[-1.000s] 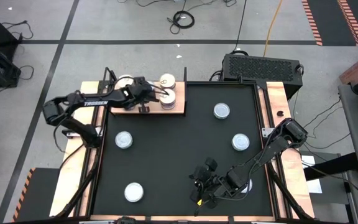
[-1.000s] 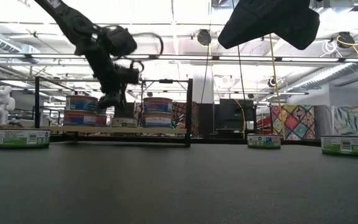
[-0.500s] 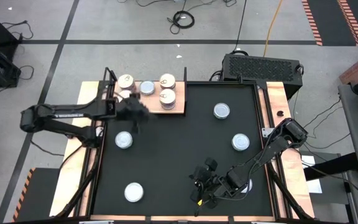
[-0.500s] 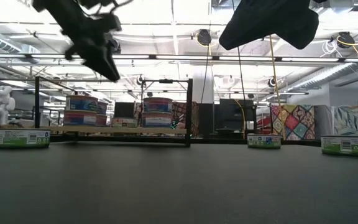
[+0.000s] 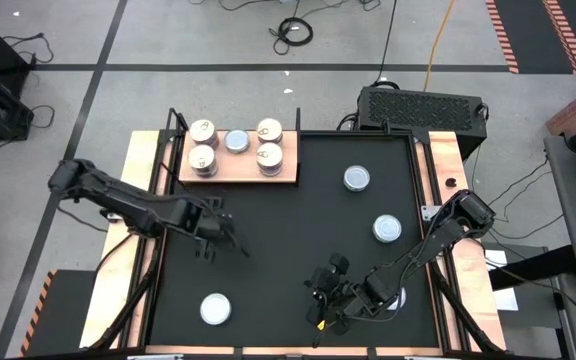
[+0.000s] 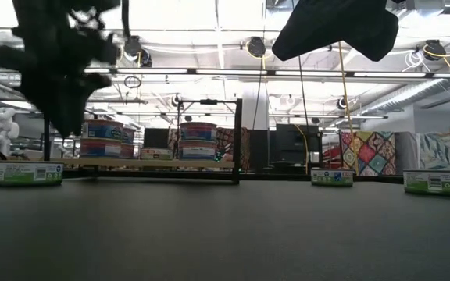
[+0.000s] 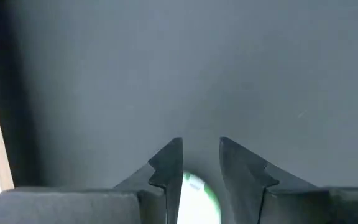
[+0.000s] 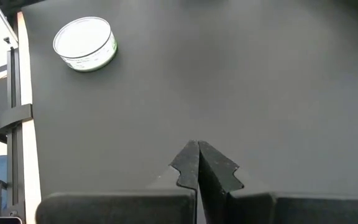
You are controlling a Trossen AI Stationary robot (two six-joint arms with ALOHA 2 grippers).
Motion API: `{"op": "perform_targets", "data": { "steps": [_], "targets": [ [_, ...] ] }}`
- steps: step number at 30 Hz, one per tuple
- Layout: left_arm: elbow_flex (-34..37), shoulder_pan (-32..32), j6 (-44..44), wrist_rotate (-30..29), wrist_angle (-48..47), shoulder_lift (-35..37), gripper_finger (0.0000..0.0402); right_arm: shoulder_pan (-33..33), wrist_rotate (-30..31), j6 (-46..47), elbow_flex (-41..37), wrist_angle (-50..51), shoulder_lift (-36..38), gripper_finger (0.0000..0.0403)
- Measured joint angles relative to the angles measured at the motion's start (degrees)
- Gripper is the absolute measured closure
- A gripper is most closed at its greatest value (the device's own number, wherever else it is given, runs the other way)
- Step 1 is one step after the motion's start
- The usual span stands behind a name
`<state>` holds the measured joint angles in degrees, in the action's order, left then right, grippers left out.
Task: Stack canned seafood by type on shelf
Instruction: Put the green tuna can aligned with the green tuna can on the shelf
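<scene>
Pickup step, judging by the layout: shelf at the mat's far left corner loaded with stacked tins, others loose on the mat. Left gripper poised with fingers apart above a green-labelled tin, visible between them; next move likely calls for lowering squarely and closing. Right gripper pressed together, parked near the front edge.
</scene>
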<state>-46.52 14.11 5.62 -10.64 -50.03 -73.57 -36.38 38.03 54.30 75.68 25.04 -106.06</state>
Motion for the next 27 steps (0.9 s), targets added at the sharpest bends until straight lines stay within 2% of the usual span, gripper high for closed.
{"op": "perform_targets", "data": {
  "steps": [6, 10, 27],
  "targets": [
    [0.0, 0.3, 17.0, -1.3, -7.1, -6.5, 0.0294, 0.0, 0.0, 0.0, 0.0, 0.0, 0.0, 0.0403],
    [0.0, 1.1, 23.5, -1.0, -8.7, -8.1, 0.0294, 0.0, 0.0, -0.8, 0.0, 0.0, 0.0, 0.0403],
    [1.8, 3.1, 34.5, -3.5, -10.2, -8.6, 0.0294, -0.1, -0.4, -1.7, 0.0, 0.1, 0.0, 0.0403]
  ]
}}
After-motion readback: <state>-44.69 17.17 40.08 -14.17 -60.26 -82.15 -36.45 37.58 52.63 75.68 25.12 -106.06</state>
